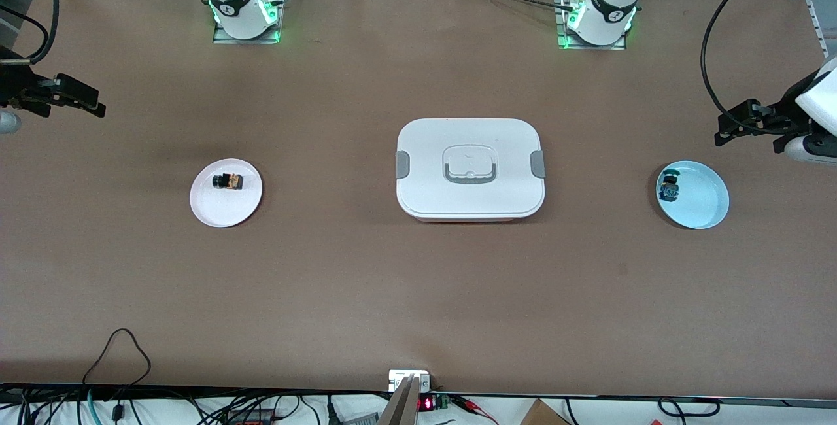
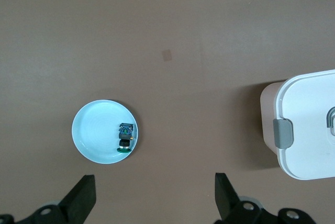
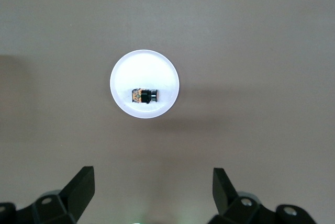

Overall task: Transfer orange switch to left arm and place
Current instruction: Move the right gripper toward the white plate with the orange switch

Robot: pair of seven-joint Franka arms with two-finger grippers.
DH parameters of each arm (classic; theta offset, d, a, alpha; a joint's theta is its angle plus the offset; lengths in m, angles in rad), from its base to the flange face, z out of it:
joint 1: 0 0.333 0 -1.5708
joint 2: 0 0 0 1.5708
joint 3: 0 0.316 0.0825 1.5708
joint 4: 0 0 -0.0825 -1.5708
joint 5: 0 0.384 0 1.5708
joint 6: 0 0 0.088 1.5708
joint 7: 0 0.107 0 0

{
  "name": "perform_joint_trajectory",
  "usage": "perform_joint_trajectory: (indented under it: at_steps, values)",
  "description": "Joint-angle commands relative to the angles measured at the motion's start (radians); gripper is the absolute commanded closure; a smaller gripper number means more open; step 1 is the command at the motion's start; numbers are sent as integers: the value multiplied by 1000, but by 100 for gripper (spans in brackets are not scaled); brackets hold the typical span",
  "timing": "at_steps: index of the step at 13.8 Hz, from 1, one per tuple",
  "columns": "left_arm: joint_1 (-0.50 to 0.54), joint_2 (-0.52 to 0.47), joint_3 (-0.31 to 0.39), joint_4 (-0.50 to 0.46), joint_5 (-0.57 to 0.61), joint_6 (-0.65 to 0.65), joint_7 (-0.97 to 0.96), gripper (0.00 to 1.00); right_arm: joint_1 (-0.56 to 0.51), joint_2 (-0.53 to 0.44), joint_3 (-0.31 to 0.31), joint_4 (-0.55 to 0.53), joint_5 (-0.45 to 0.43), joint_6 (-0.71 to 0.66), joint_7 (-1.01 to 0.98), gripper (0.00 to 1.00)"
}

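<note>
You see the switch [image 1: 228, 181] lying on its side on a white plate [image 1: 225, 208] toward the right arm's end of the table: a tiny part with an orange-tan body and black at the ends, one black end rounded like a cap. In the right wrist view the switch [image 3: 145, 96] sits a little off the plate's [image 3: 144, 67] middle, its tan half patterned, its black half banded. The right gripper [image 3: 152, 187] hangs in the air off that end of the table, fingers [image 3: 81, 185] spread wide with nothing between them; the plate lies well apart from it, toward the table's middle.

The box [image 1: 469, 169] stands at the table's centre, white, lid on, grey latches at both short sides, between the two plates.

Toward the left arm's end, a pale blue plate [image 1: 701, 197] holds a blue-and-black part [image 1: 669, 187] near its rim. The left gripper [image 2: 155, 192] hangs above that end, fingers [image 2: 225, 192] likewise spread and empty, the blue plate [image 2: 94, 130] well below it and the box [image 2: 309, 124] off to one side. Both arms wait.
</note>
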Motion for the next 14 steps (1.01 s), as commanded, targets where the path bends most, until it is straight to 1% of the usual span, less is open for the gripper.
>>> perform_joint_trajectory:
  at_steps: [1,6,11,14]
  values:
    - [-2,7,-1,25,12,-10,21,0,3,-9,2,9,-16,-29,0,0]
    - [-2,7,-1,25,12,-10,21,0,2,-4,2,11,-16,-31,-3,0]
    - [-2,7,-1,25,12,-10,21,0,2,48,0,11,-15,-31,3,0]
    - [-2,7,-1,25,12,-10,21,0,2,55,0,8,-16,-31,-4,0]
